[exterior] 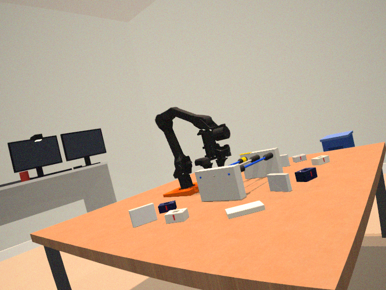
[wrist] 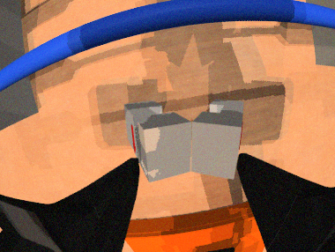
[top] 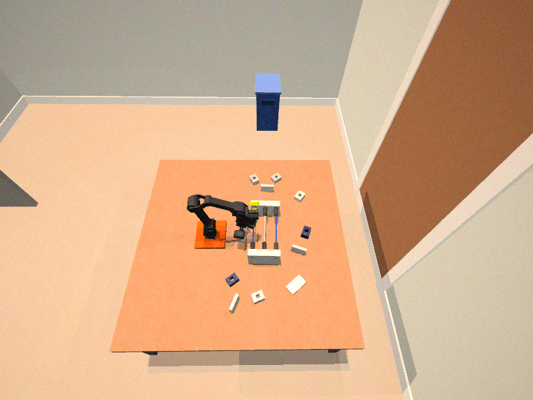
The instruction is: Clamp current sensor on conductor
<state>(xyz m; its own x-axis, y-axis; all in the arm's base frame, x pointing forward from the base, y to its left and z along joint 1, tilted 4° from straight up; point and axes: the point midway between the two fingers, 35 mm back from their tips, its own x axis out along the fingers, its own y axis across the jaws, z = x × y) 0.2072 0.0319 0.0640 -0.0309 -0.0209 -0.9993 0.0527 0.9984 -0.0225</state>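
The open sensor (wrist: 212, 151) (top: 243, 238) is a grey, V-hinged piece standing on the table, with red marks on its outer sides. My gripper (wrist: 189, 162) points down, partly closed, with black fingertips against the two outer sides of the sensor. The exterior view hides the fingertips behind the near block. The LOAD conductor (top: 252, 235) (wrist: 189, 15) is the blue one nearest the robot base. It passes just beyond the sensor in the wrist view. The yellow LOAD marker (top: 254, 203) (exterior: 244, 153) is on the far block; it is outside the wrist view.
A white conductor (top: 265, 230) and another blue conductor (top: 276, 230) run alongside, between the far block (top: 271, 203) and the near block (top: 264, 258) (exterior: 219, 185). Closed white and dark blue sensors and pale plates lie around. The orange base plate (top: 200, 242) (wrist: 185, 235) is close behind the sensor.
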